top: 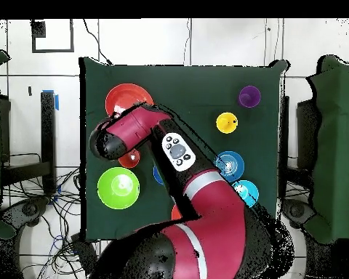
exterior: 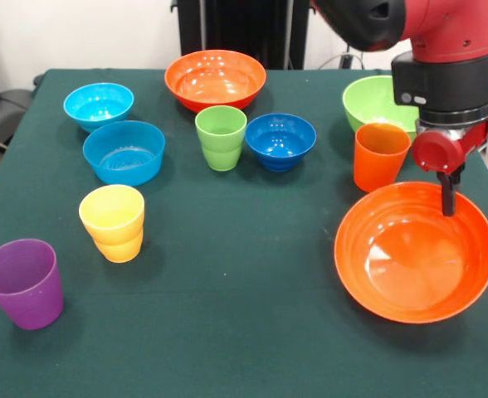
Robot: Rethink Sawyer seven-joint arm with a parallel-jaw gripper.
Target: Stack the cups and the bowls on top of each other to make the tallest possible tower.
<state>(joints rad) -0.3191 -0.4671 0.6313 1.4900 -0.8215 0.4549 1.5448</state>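
Tool (exterior: 449, 199) hangs over the far rim of the near orange bowl (exterior: 415, 251), by the worktop's (exterior: 244, 332) right edge in the front view. We see one dark finger dipping inside the rim; we cannot tell if the jaws are apart or together.

Nothing is stacked yet. Orange cup (exterior: 381, 156) stands just behind that bowl, lime bowl (exterior: 375, 101) behind it toward the far right corner. Second orange bowl (exterior: 215, 79) sits mid far edge, green cup (exterior: 221, 137) and dark blue bowl (exterior: 280, 140) just in front. Two light blue bowls (exterior: 124, 152) sit toward the far left, yellow cup (exterior: 112, 222) nearer, purple cup (exterior: 22, 282) at the near left corner.

We judge everything to be light, stiff, glossy plastic, likely slippery. Bowls are too wide to span, so pinch the thin rim wall. Cups take a rim pinch or a grip across the body.
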